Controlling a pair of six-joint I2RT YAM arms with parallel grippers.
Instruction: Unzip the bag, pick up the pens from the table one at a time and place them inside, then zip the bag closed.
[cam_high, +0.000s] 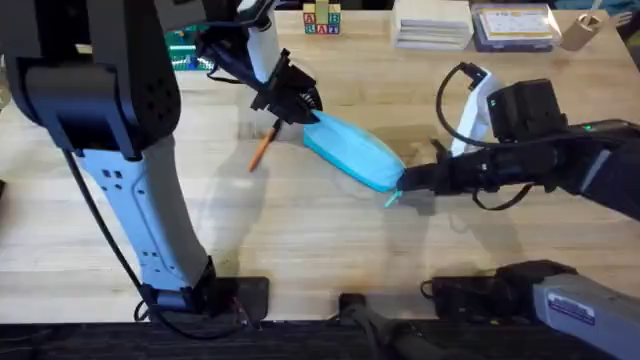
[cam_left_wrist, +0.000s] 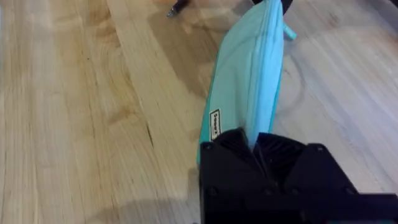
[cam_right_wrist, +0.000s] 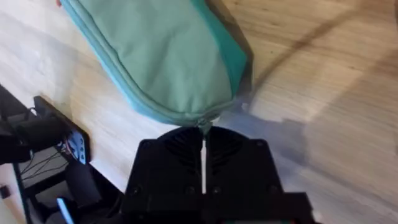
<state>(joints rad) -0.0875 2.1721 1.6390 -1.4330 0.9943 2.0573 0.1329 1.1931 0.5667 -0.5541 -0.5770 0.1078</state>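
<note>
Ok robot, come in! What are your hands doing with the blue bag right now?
Left end effector shut on bag's far end. Right end effector shut on its near end. Orange pen lies on table. Nothing in the way.

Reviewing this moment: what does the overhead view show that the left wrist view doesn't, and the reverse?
Overhead alone: the orange pen lying on the table beside the bag, and the right gripper at the bag's near end. Left wrist alone: a small label on the bag's side and the zipper line running along its length. Both: the light blue bag, with the left gripper at one end.
</note>
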